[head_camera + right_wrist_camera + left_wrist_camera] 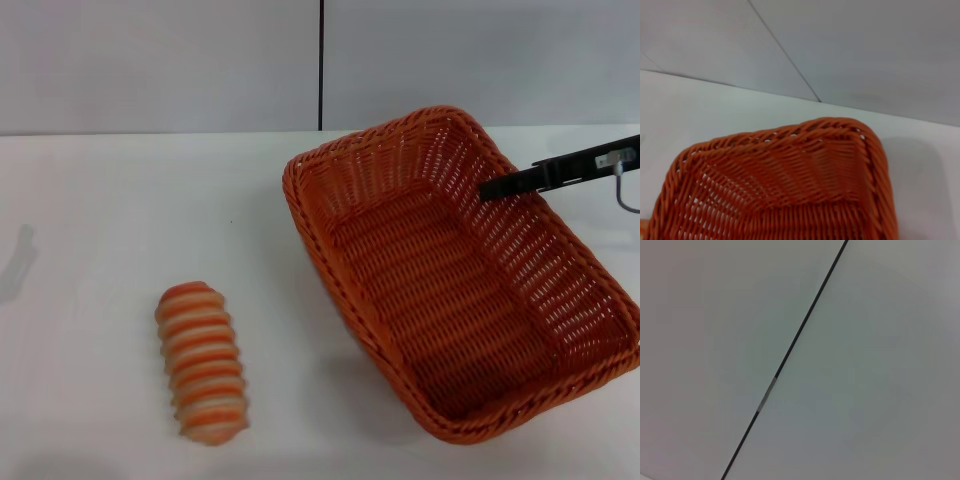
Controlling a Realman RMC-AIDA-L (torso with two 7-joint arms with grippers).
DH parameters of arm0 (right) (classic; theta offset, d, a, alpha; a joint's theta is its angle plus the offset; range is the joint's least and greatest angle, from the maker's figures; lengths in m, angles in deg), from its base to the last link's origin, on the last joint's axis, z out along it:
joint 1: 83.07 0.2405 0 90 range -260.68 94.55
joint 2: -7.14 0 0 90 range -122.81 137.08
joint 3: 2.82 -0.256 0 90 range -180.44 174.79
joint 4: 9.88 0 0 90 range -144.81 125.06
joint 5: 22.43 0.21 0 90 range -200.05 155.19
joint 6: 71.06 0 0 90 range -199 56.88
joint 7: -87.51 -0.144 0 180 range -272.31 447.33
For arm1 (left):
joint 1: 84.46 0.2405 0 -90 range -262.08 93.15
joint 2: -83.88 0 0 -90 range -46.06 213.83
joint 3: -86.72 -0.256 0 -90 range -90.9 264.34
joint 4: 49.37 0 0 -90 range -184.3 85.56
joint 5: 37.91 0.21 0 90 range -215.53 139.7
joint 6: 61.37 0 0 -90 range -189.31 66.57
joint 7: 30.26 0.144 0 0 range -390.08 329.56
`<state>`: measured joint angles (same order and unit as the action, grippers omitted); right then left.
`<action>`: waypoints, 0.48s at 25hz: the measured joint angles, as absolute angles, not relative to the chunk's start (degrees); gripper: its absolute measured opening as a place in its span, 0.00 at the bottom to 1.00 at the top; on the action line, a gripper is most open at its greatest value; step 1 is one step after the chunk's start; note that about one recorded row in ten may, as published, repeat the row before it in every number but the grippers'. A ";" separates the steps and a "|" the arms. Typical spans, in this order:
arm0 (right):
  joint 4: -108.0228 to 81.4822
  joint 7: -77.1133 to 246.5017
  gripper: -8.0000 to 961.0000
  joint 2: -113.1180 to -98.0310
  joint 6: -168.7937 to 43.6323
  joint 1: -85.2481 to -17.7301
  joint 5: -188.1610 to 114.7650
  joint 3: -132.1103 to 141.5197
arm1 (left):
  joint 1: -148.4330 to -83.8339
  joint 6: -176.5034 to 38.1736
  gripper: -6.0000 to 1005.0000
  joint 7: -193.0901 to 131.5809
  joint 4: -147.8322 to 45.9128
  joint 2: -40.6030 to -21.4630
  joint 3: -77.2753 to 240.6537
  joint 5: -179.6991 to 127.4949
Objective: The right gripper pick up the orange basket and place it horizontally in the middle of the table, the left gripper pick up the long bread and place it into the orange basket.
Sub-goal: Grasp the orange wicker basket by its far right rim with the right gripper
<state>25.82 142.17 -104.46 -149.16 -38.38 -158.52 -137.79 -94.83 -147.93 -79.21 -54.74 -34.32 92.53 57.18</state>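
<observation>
right gripper (pixel 500 187) mostly cut off at edge, orange basket (pixel 455 270) corner cropped

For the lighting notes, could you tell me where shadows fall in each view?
Head view: soft shadow beside the orange basket on the table, a faint one far left; the right claw hangs above the basket. Right wrist view: blurred shadow beside the basket. Left wrist view: none.

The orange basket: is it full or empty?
Empty. The orange basket shows only bare woven floor; the long bread lies outside on the table.
</observation>
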 joint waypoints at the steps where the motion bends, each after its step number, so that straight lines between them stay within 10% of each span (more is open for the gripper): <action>1: 25.13 142.45 0.58 -104.48 -148.60 -38.27 -158.04 -137.63 | -94.81 -147.94 0.81 -79.21 -54.74 -34.31 92.51 57.18; 12: 22.39 141.47 0.58 -105.88 -144.67 -36.83 -157.21 -133.54 | -94.49 -147.71 0.81 -79.35 -55.09 -34.15 92.52 57.19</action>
